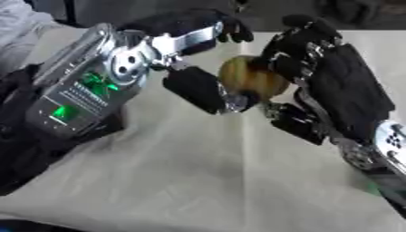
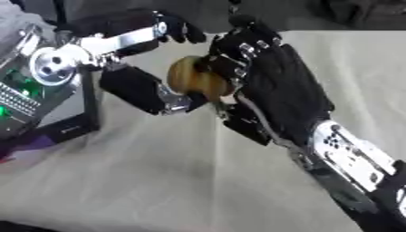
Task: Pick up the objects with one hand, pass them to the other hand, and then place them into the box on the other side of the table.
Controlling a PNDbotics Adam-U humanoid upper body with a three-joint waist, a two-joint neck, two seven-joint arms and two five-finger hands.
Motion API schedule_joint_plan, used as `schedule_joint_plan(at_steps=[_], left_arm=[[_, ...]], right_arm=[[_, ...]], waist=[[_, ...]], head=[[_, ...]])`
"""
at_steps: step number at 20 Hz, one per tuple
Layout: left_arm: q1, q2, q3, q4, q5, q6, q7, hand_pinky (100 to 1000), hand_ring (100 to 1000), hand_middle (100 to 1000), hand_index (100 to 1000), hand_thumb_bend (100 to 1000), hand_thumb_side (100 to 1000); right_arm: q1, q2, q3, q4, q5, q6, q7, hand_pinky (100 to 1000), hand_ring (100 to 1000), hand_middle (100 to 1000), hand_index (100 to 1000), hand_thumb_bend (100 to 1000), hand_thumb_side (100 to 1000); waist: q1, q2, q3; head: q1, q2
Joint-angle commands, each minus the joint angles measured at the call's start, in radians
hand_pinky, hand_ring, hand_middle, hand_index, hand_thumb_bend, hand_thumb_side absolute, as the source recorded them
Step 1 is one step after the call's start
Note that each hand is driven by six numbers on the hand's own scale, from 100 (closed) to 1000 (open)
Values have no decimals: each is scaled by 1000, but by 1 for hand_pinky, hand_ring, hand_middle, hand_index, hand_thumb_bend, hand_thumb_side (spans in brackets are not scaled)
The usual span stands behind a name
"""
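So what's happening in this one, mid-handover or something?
Yes, it looks like a handover above the table. The right hand has its fingers curled round a round tan-brown object. The left hand is right against it from the other side, thumb beside it, fingers extended above. Whether the left hand already grips it cannot be told. No box is in view.

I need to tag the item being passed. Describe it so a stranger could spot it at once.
Above the pale table, the two black hands meet in mid-air. Between the left hand and right hand sits a rounded yellow-brown object, the only warm-coloured thing among black and silver parts.
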Motion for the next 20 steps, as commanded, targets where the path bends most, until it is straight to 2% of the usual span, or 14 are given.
schedule_joint_plan(at_steps=[1,6,7,8,9,13,17,20], left_arm=[[-21,3,-4,16,3,71,-77,901,892,824,907,360,488],[-23,-7,-7,19,37,86,-76,894,883,792,884,270,472],[-23,-10,-6,20,49,91,-73,894,880,783,880,232,460],[-22,-12,-5,19,65,98,-68,888,871,762,865,146,447],[-22,-14,-3,19,87,105,-61,888,864,750,851,100,439],[-18,-16,11,2,242,120,31,874,837,704,804,100,496],[-18,-11,9,-13,417,87,159,855,800,653,755,100,445],[-16,-9,-1,-3,505,73,240,828,749,586,697,100,392]], right_arm=[[-24,7,0,-21,6,-9,-10,807,584,454,543,151,100],[-27,10,5,-21,5,-15,-7,808,583,454,543,148,100],[-27,11,6,-21,4,-17,-6,808,583,454,543,148,100],[-27,11,6,-21,3,-18,-5,809,583,454,543,148,100],[-28,11,6,-21,2,-19,-4,811,583,454,543,146,100],[-25,9,10,-21,1,-23,13,811,584,455,544,135,100],[-23,7,13,-21,-3,-25,31,813,582,457,545,120,100],[-22,7,15,-21,-6,-27,37,816,589,468,556,133,100]], waist=[[-2,-23,0],[-4,-21,0],[-5,-21,0],[-5,-21,0],[-5,-21,0],[-6,-20,1],[-6,-20,2],[-7,-19,0]], head=[[6,1],[7,5],[7,5],[8,6],[8,6],[6,7],[-1,8],[-5,8]])
